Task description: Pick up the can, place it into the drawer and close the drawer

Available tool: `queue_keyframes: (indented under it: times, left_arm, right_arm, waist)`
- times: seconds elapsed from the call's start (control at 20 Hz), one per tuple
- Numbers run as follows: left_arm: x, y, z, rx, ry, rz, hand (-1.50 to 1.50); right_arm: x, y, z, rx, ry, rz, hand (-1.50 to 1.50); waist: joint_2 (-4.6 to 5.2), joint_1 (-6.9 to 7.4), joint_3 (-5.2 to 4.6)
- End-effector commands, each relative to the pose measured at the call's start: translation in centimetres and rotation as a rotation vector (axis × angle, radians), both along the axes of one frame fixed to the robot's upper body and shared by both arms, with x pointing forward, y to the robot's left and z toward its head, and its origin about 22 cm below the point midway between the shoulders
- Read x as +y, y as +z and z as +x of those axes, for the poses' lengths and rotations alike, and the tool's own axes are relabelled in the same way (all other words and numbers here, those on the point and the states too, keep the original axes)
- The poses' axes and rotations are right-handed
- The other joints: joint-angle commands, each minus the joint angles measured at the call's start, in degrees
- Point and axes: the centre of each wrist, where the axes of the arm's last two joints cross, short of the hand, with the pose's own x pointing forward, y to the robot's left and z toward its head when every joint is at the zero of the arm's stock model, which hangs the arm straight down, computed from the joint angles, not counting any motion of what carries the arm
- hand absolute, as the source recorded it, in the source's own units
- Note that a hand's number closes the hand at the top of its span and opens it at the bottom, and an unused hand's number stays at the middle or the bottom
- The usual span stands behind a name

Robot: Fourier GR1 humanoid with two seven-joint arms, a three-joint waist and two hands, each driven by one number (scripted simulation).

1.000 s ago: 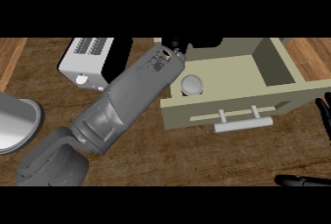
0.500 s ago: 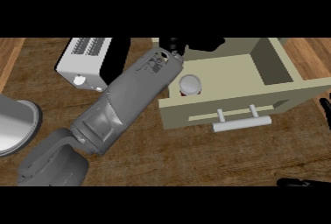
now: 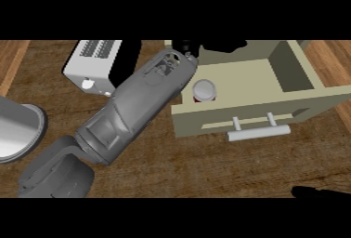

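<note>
Although only its pale round top with a dark red rim could be seen, the small can was found standing upright inside the open cream-coloured drawer, close to the drawer's left wall and just behind its front panel. No fingers were seen on it, so it was judged to have been placed already, with the closing left to be done. The drawer was seen pulled well out, its pale cylindrical bar handle projecting from the front panel, presumably where a push would be applied. The left hand was seen as a dark shape at the drawer's back left corner, beyond the can; whether its fingers were spread or curled could not be told, and nothing was seen held by it. Its grey forearm lay diagonally along the drawer's left side. The right hand showed only as a black sliver well in front of the drawer, its fingers unreadable. A white slotted toaster stood left of the drawer, and a grey metal pot further left.
</note>
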Motion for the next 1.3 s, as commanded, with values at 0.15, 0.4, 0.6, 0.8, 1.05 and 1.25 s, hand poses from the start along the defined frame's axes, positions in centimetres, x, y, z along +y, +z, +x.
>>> queue_keyframes:
  times: [0.15, 0.4, 0.6, 0.8, 1.05, 1.25]
  left_arm:
    - [-0.4, 0.5, -0.3, -0.029, -0.014, -0.067, -1.5]
    - [-0.8, 0.8, -0.6, -0.049, -0.003, -0.075, -1.5]
    - [-1.6, 1.7, -1.0, -0.047, 0.006, -0.071, -1.5]
    - [-1.5, 2.3, -0.7, -0.049, -0.014, -0.076, -1.5]
    - [-1.7, 2.6, -1.1, -0.031, -0.01, -0.092, -1.5]
    - [3.0, 0.6, 0.1, -0.016, 0.015, -0.076, -1.5]
  right_arm:
    - [1.4, -0.1, 0.3, -0.05, 0.0, -0.224, -1.5]
    - [2.4, 0.2, 1.3, -0.057, -0.059, -0.406, -1.5]
    - [2.4, -1.1, 3.0, -0.016, -0.099, -0.587, -1.5]
    - [4.2, -2.4, 4.8, -0.023, -0.106, -0.678, -1.5]
    - [5.2, -5.9, 7.1, 0.042, -0.145, -0.83, -1.5]
    - [5.8, -9.8, 7.4, 0.042, -0.207, -0.77, -1.5]
  waist:
    - [-0.28, 1.77, -0.02]
    - [-0.71, 3.03, -0.05]
    - [-1.23, 4.97, -0.05]
    - [-1.19, 5.62, -0.06]
    - [-1.44, 6.73, -0.06]
    - [-1.83, 7.89, -0.07]
